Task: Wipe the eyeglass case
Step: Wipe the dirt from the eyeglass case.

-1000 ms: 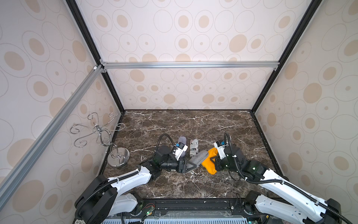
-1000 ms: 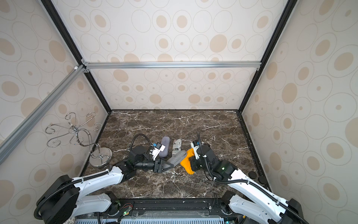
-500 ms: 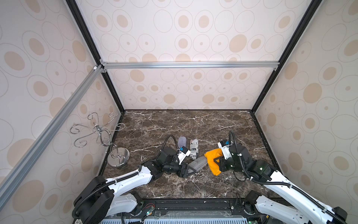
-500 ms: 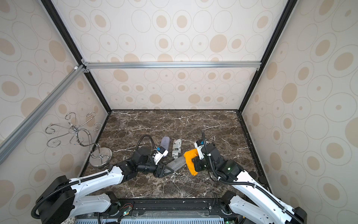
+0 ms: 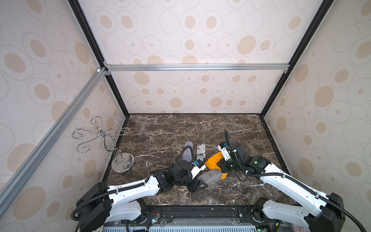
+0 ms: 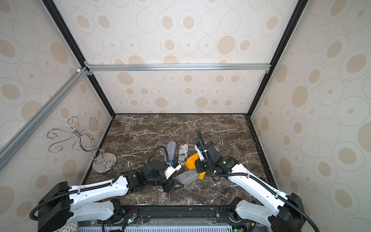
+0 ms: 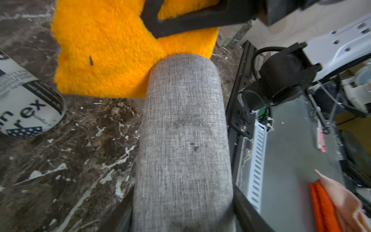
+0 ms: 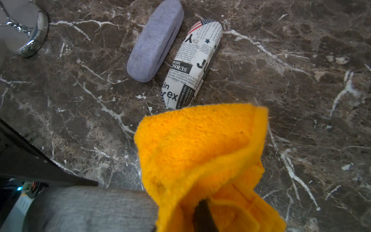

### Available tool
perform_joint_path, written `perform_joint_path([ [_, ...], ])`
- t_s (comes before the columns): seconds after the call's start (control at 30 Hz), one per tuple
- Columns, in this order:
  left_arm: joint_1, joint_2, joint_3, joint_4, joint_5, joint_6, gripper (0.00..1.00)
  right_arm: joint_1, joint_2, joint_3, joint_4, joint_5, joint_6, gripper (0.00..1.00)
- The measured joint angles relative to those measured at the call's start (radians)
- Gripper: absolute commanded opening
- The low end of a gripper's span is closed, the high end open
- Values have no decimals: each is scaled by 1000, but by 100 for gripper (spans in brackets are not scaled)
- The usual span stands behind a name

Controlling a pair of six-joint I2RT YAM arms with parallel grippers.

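Eyeglass case point(image 5: 209, 177) in grey fabric is at the marble tabletop's point(image 5: 180, 128) front middle, one end clamped in the left gripper point(image 5: 197, 185), the other touching the orange cloth point(image 5: 213, 161) pinched tight by the right gripper point(image 5: 223, 170).

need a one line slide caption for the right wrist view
Right tool holds an orange cloth against the grey eyeglass case; lilac case and newsprint case lie beyond.

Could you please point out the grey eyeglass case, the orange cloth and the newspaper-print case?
grey eyeglass case point(image 7: 184, 130): left wrist view, middle of its fabric top.
orange cloth point(image 5: 213, 161): in a top view, on its exposed fold.
newspaper-print case point(image 8: 192, 64): right wrist view, middle of its printed side.
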Motion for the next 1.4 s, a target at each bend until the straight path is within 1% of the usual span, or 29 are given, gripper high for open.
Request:
perform_joint_path([
  [0.2, -137, 31, 10, 4, -251, 122, 39, -11, 18, 69, -86, -140, -93, 0],
  [0.27, -170, 39, 10, 11, -315, 163, 39, -11, 47, 89, -107, -185, -118, 0],
  [0.33, -190, 45, 10, 11, -354, 195, 39, -11, 77, 98, -117, -220, -138, 0],
  [0.43, -208, 54, 10, 9, -388, 241, 40, -12, 129, 113, -123, -278, -163, 0],
  [0.57, -217, 66, 10, 10, -404, 285, 40, 4, 191, 146, -123, -344, -195, 0],
  [0.73, -222, 97, 17, 12, -424, 316, 40, 64, 264, 198, -122, -385, -216, 0],
  [0.83, -225, 96, 18, 12, -433, 322, 39, 68, 283, 201, -114, -381, -209, 0],
  [0.97, -226, 81, 18, 9, -435, 319, 40, 55, 270, 190, -101, -303, -171, 0],
  [1.07, -210, 50, 16, 2, -402, 290, 40, -6, 202, 128, -84, -228, -121, 0],
  [1.1, -197, 34, 10, 2, -371, 272, 40, -36, 164, 102, -85, -197, -103, 0],
  [1.17, -157, 3, -7, 9, -322, 230, 40, -92, 81, 58, -95, -144, -72, 0],
  [1.23, -87, -32, -29, 22, -256, 174, 40, -124, -1, 21, -109, -105, -42, 0],
  [1.4, 77, -73, -67, 81, -76, 17, 39, -130, -151, -37, -128, -49, 10, 0],
])
